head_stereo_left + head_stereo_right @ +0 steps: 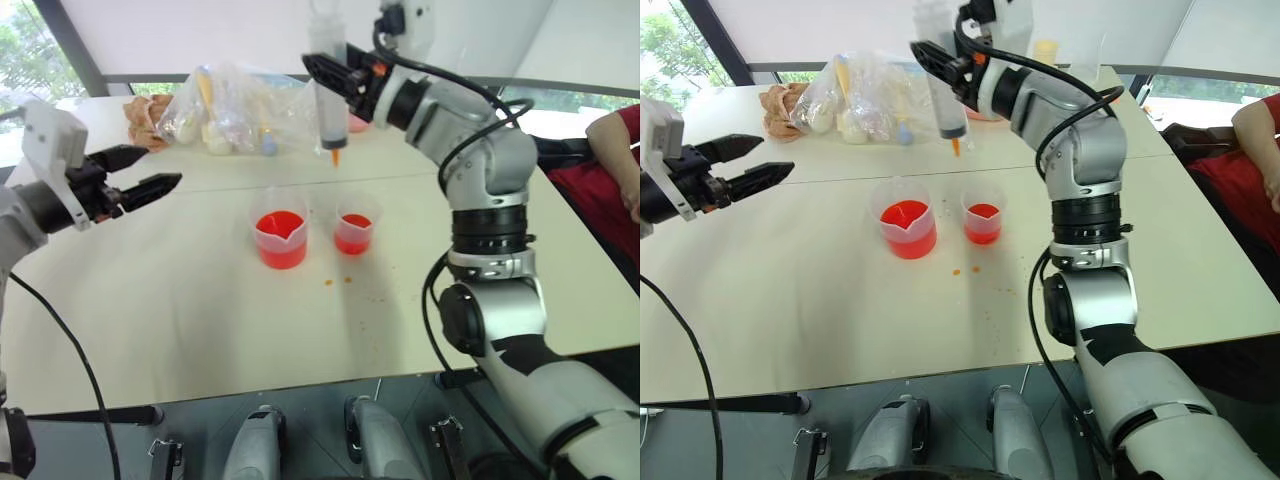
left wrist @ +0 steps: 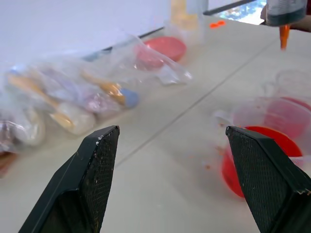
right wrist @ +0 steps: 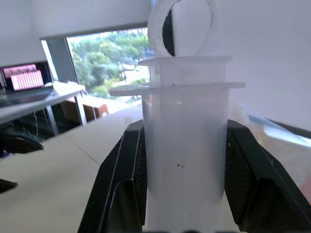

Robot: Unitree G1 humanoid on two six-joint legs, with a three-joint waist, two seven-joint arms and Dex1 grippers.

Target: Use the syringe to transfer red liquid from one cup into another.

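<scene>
My right gripper is shut on the clear syringe, which hangs upright in the air with its orange tip pointing down, above and behind the two cups. The larger beaker and the smaller cup stand side by side on the table, each with red liquid in its lower part. In the right wrist view the syringe barrel sits between both black fingers. Well to the left of the beaker, my left gripper is open and holds nothing.
A clear plastic bag of small items lies at the back of the beige table, with a red lid beyond it. Small red drops spot the table in front of the cups. A person's arm is at the far right.
</scene>
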